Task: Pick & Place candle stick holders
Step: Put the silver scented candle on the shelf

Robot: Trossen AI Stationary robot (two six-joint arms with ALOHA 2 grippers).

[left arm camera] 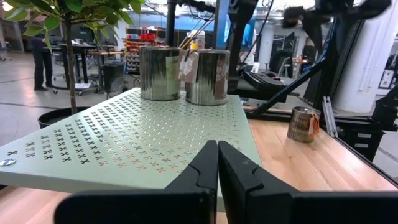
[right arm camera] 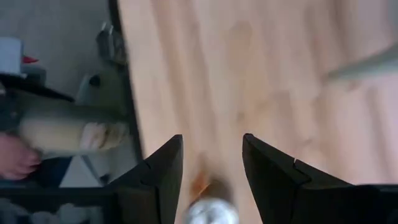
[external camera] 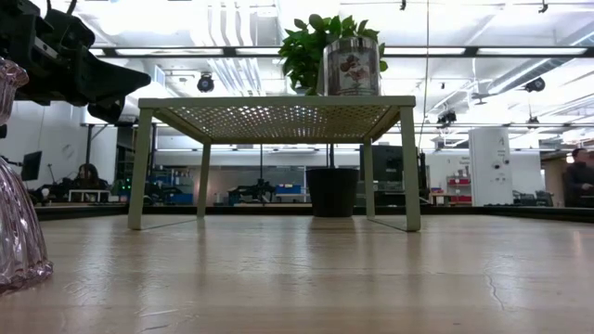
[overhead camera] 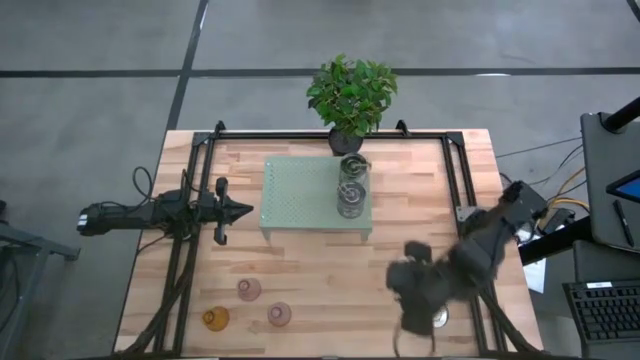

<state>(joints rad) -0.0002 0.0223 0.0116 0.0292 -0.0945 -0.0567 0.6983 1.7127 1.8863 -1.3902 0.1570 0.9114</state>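
Six candle stick holders show in all. Two silver holders [overhead camera: 351,185] stand touching each other on the pale green perforated stand [overhead camera: 300,200], at its end nearest the plant [overhead camera: 350,92]. One more silver holder [overhead camera: 439,318] sits on the desk [overhead camera: 320,270] at the near right edge, largely hidden under the right arm in the high view. Three glass holders lie grouped at the near left corner: two pinkish ones [overhead camera: 249,290] and [overhead camera: 280,314], and one amber one [overhead camera: 215,319].

Hanging over that third silver holder is the right gripper [right arm camera: 211,168], its fingers partly open, with the holder's shiny top [right arm camera: 210,211] just below the gap between them. Off to the left of the stand, the left gripper [overhead camera: 240,210] waits with its tip pointing at the stand's edge and its fingers [left arm camera: 199,174] pressed together on nothing.

Pale wood planks make up the desk, framed by black rails, and the leafy plant in its black pot stands at the far edge behind the stand. Grey floor with dark seams surrounds it. From the low view a workshop hall shows beyond, with ceiling lights, shelving and a pinkish glass holder [external camera: 19,223] close at the left edge.
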